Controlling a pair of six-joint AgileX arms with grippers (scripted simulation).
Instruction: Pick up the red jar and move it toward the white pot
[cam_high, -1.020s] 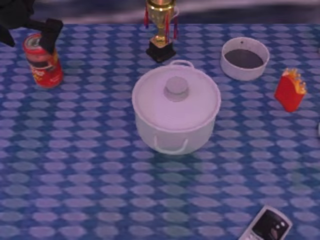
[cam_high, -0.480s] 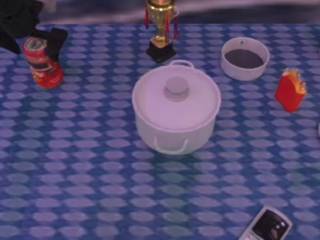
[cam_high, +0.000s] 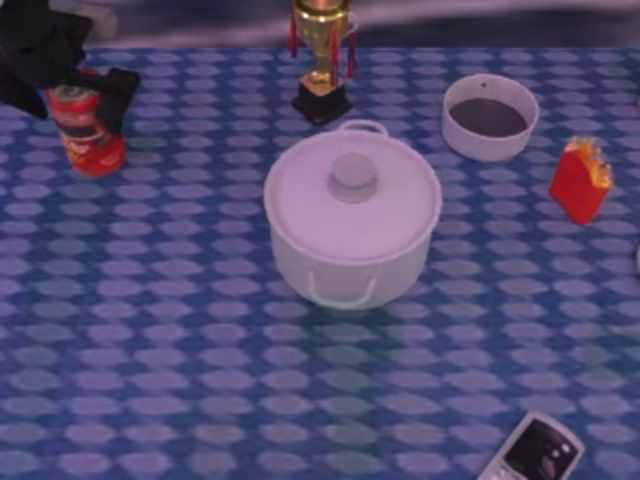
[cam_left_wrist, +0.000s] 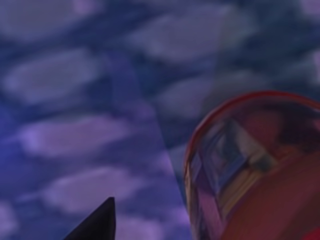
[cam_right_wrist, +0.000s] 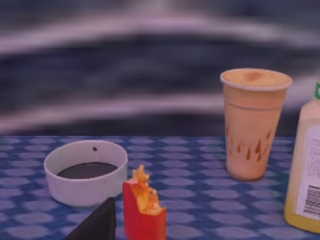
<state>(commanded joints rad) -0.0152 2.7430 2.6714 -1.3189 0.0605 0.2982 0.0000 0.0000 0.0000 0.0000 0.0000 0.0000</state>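
Straddling cylindrical red jar (cam_high: 84, 130) | left gripper (cam_high: 80, 90) jaws apart (glossy lid)

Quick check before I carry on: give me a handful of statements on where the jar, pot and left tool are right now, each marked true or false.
1. The red jar stands near the table's far left corner. True.
2. The left tool is at the jar's top. True.
3. The jar already touches the white pot. False: it is well apart, off to the pot's left.
4. The pot's lid is off. False: the lid with its knob sits on the pot.
5. A trophy stands behind the pot, at the far edge. True.
6. The fries carton lies between jar and pot. False: it is on the table's right side, past the white bowl.
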